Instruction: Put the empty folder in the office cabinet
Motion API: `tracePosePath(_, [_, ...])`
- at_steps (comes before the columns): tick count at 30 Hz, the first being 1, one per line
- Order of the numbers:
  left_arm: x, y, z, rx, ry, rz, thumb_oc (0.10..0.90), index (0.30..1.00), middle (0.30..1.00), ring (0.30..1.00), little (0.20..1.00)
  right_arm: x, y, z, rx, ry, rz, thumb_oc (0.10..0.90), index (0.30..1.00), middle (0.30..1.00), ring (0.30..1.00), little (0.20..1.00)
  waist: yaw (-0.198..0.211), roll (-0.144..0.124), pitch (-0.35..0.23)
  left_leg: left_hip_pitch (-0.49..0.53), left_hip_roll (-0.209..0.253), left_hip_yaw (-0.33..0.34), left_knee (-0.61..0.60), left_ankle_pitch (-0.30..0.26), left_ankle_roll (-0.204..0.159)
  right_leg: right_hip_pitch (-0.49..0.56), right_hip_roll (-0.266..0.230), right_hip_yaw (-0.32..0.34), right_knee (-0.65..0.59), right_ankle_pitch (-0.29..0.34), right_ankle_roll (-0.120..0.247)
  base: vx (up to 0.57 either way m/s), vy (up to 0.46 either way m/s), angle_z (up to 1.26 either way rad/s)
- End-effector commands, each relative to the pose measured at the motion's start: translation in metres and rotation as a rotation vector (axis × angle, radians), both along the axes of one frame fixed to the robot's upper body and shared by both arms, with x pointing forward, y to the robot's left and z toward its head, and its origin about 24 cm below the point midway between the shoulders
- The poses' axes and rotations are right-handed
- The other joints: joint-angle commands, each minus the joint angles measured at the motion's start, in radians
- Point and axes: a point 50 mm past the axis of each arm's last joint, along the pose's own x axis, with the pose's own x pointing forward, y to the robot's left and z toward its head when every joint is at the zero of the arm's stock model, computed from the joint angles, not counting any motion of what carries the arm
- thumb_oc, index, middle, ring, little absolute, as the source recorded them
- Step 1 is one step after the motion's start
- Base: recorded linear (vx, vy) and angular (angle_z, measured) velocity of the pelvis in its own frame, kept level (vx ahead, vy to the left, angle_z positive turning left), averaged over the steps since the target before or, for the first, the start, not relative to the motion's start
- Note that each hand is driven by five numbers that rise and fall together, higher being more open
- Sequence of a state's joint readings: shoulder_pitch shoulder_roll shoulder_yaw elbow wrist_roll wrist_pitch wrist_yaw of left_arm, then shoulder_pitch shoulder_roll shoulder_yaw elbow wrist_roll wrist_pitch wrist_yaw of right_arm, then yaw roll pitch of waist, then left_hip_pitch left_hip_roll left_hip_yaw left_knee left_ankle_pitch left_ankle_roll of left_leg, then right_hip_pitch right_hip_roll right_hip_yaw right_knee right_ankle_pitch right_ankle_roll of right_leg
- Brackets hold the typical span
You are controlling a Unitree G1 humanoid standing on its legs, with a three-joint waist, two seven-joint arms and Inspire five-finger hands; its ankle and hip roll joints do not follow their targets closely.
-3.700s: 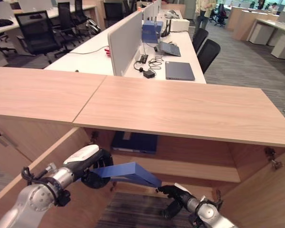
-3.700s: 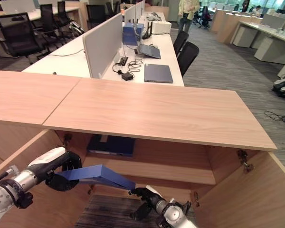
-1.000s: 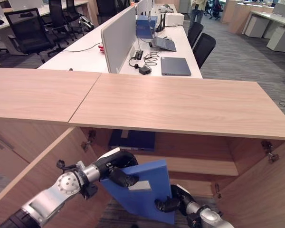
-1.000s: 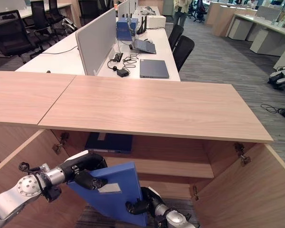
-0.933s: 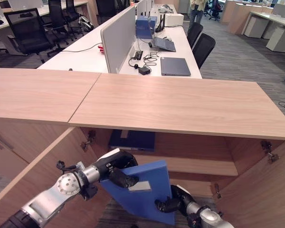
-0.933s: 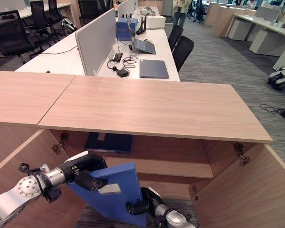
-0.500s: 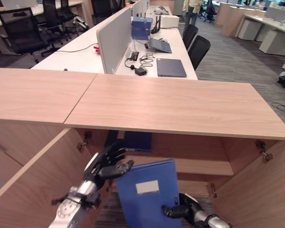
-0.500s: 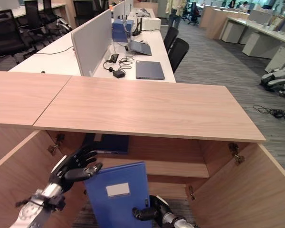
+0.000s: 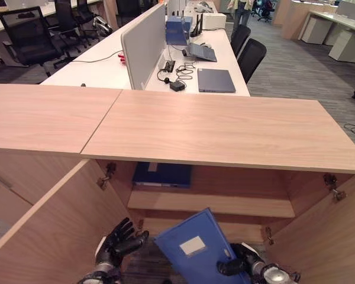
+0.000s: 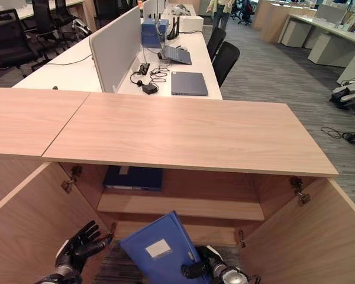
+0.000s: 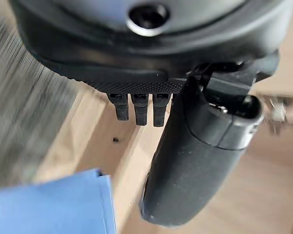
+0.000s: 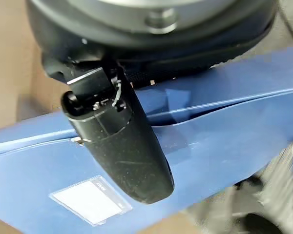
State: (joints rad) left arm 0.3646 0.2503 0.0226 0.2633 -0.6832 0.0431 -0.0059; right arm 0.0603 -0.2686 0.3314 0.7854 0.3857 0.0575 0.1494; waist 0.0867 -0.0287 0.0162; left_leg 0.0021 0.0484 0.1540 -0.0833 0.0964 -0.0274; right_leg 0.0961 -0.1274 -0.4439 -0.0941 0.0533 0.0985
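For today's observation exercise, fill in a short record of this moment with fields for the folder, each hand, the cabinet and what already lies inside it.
folder: blue folder, tilted, white label facing up, in front of the open cabinet
right hand: right hand pinching the folder's right edge
left hand: left hand open, fingers spread, apart from the folder
cabinet: office cabinet with both doors swung open
inside: dark blue binder lying flat on the upper shelf

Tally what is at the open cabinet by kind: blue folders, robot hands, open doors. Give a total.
Blue folders: 2 (held folder, shelf folder)
Robot hands: 2 (left hand, right hand)
Open cabinet doors: 2 (left door, right door)
Total: 6
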Motion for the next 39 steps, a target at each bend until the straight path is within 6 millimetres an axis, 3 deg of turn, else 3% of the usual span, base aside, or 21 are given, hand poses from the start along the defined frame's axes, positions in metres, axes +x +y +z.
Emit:
tracePosePath(1, [0.044,-0.006,0.032,-0.094,-0.23,0.049,0.8,0.9,0.9,0.9,0.9,0.051,0.02,0.022,0.362,-0.153,-0.406,0.4,0.3,0.3,0.3,0.3,0.004,0.001,0.008,0.025,-0.037,0.014,-0.004,-0.106,0.002,0.006,0.027,-0.037,0.007,-0.062,0.006,-0.02,-0.003,0.05])
tracePosePath(3, [0.044,-0.009,0.03,-0.118,-0.219,0.06,0.8,0.9,0.9,0.9,0.9,0.057,0.024,0.025,0.44,-0.164,-0.5,0.4,0.3,0.3,0.3,0.3,0.005,0.004,0.01,0.026,-0.039,0.012,-0.004,-0.105,0.001,0.007,0.028,-0.037,0.007,-0.061,0.007,0.0,-0.001,0.02])
tracePosePath(4, [0.042,-0.016,0.025,-0.168,-0.191,0.076,0.8,0.9,0.9,0.9,0.9,0.068,0.029,0.034,0.578,-0.202,-0.651,0.4,0.3,0.3,0.3,0.3,0.003,0.01,0.011,0.025,-0.041,0.009,-0.004,-0.104,0.001,0.006,0.028,-0.038,0.007,-0.061,0.007,0.0,0.0,0.0])
tracePosePath(5, [0.042,-0.016,0.025,-0.168,-0.191,0.076,0.8,0.9,0.9,0.9,0.9,0.068,0.029,0.034,0.579,-0.203,-0.653,0.4,0.3,0.3,0.3,0.3,0.005,0.01,0.012,0.025,-0.041,0.009,-0.004,-0.104,0.001,0.006,0.028,-0.037,0.007,-0.061,0.007,0.0,0.0,0.0])
tracePosePath(6, [0.038,-0.02,0.021,-0.193,-0.162,0.079,0.8,0.9,0.9,0.9,0.9,0.085,0.028,0.046,0.696,-0.271,-0.809,0.4,0.3,0.3,0.3,0.3,0.005,0.018,0.011,0.023,-0.042,0.005,-0.004,-0.105,0.001,0.006,0.027,-0.037,0.007,-0.061,0.009,0.0,0.0,0.0])
tracePosePath(8, [0.035,-0.022,0.021,-0.201,-0.148,0.068,0.8,0.9,0.9,0.9,0.9,0.096,0.027,0.056,0.75,-0.318,-0.88,0.4,0.3,0.3,0.3,0.3,0.011,0.02,0.011,0.022,-0.042,0.004,-0.004,-0.105,0.001,0.005,0.027,-0.037,0.007,-0.062,0.01,0.02,0.01,0.04])
tracePosePath(9, [0.026,-0.026,0.017,-0.212,-0.107,0.05,0.8,0.9,0.9,0.9,0.9,0.116,0.023,0.077,0.863,-0.431,-1.012,0.4,0.3,0.3,0.3,0.3,0.018,0.029,0.009,0.019,-0.043,0.002,-0.004,-0.106,0.001,0.003,0.027,-0.038,0.007,-0.062,0.012,0.02,0.011,0.04])
tracePosePath(14, [0.01,-0.029,-0.003,-0.251,0.019,0.067,0.8,0.9,0.9,0.9,0.9,0.133,0.01,0.106,0.962,-0.596,-1.175,0.4,0.3,0.3,0.3,0.3,0.022,0.032,0.007,0.008,-0.04,0.003,-0.004,-0.106,0.0,-0.009,0.025,-0.039,0.007,-0.06,0.015,0.01,0.003,0.03])
tracePosePath(17, [-0.001,-0.027,-0.015,-0.25,0.091,0.102,0.8,0.9,0.9,0.9,0.9,0.141,0.004,0.117,0.964,-0.639,-1.19,0.4,0.3,0.3,0.3,0.3,0.028,0.033,0.015,-0.01,-0.042,-0.001,-0.004,-0.102,0.002,-0.029,0.024,-0.039,0.007,-0.056,0.018,-0.01,0.003,0.0])
tracePosePath(24, [-0.001,-0.012,-0.012,-0.141,0.084,0.045,0.8,0.9,0.9,0.9,0.9,0.162,-0.017,0.13,0.938,-0.689,-1.171,0.4,0.3,0.3,0.3,0.3,0.062,0.03,0.054,-0.102,-0.044,-0.024,-0.004,-0.073,0.0,-0.11,0.025,-0.051,0.007,-0.041,0.018,-0.06,-0.003,0.08])
tracePosePath(26, [0.001,-0.009,-0.011,-0.124,0.074,0.031,0.8,0.9,0.9,0.9,0.9,0.172,-0.027,0.142,0.955,-0.741,-1.172,0.4,0.3,0.3,0.3,0.3,0.069,0.031,0.071,-0.135,-0.045,-0.035,-0.004,-0.063,0.0,-0.137,0.024,-0.057,0.007,-0.037,0.018,-0.06,-0.016,0.1])
tracePosePath(28, [0.004,-0.005,-0.009,-0.098,0.066,0.005,0.8,0.9,0.9,0.9,0.9,0.189,-0.04,0.168,0.972,-0.838,-1.152,0.4,0.3,0.3,0.3,0.3,0.074,0.041,0.102,-0.191,-0.048,-0.045,-0.004,-0.045,-0.002,-0.191,0.022,-0.059,0.007,-0.025,0.018,-0.09,-0.005,0.11])
tracePosePath(29, [0.006,-0.006,-0.009,-0.099,0.061,0.003,0.8,0.9,0.9,0.9,0.9,0.19,-0.041,0.17,0.974,-0.843,-1.151,0.4,0.3,0.3,0.3,0.3,0.075,0.041,0.1,-0.199,-0.048,-0.045,-0.004,-0.043,-0.001,-0.199,0.022,-0.06,0.007,-0.024,0.018,-0.13,-0.002,0.16])
tracePosePath(30, [0.008,-0.005,-0.008,-0.088,0.059,-0.018,0.8,0.9,0.9,0.9,0.9,0.203,-0.047,0.191,0.985,-0.898,-1.133,0.4,0.3,0.3,0.3,0.3,0.081,0.047,0.119,-0.246,-0.051,-0.051,-0.004,-0.03,-0.003,-0.244,0.019,-0.059,0.007,-0.015,0.019,-0.1,0.004,0.1])
tracePosePath(34, [0.009,-0.007,-0.009,-0.085,0.061,-0.047,0.8,0.9,0.9,0.9,0.9,0.221,-0.055,0.216,0.968,-0.928,-1.111,0.4,0.3,0.3,0.3,0.3,0.094,0.051,0.118,-0.314,-0.054,-0.056,-0.004,-0.015,-0.004,-0.308,0.018,-0.055,0.007,-0.005,0.017,-0.04,0.001,0.05])
tracePosePath(35, [0.009,-0.008,-0.008,-0.083,0.062,-0.061,0.8,0.9,0.9,0.9,0.9,0.23,-0.065,0.229,0.912,-0.919,-1.13,0.4,0.3,0.3,0.3,0.3,0.103,0.057,0.125,-0.348,-0.055,-0.057,-0.004,-0.007,-0.007,-0.341,0.019,-0.051,0.007,-0.002,0.016,0.0,0.0,0.0])
tracePosePath(38, [0.014,-0.009,-0.004,-0.07,0.043,-0.085,0.8,0.9,0.9,0.9,0.9,0.242,-0.062,0.25,0.932,-0.927,-1.128,0.4,0.3,0.3,0.3,0.3,0.112,0.068,0.135,-0.382,-0.055,-0.055,-0.004,-0.002,-0.01,-0.371,0.02,-0.047,0.007,0.002,0.016,-0.02,0.01,-0.02])
tracePosePath(39, [0.013,-0.011,-0.003,-0.075,0.042,-0.089,0.8,0.9,0.9,0.9,0.9,0.248,-0.056,0.267,1.004,-0.956,-1.129,0.4,0.3,0.3,0.3,0.3,0.119,0.074,0.139,-0.405,-0.056,-0.053,-0.004,0.003,-0.011,-0.391,0.021,-0.041,0.007,0.005,0.016,0.0,0.0,0.0])
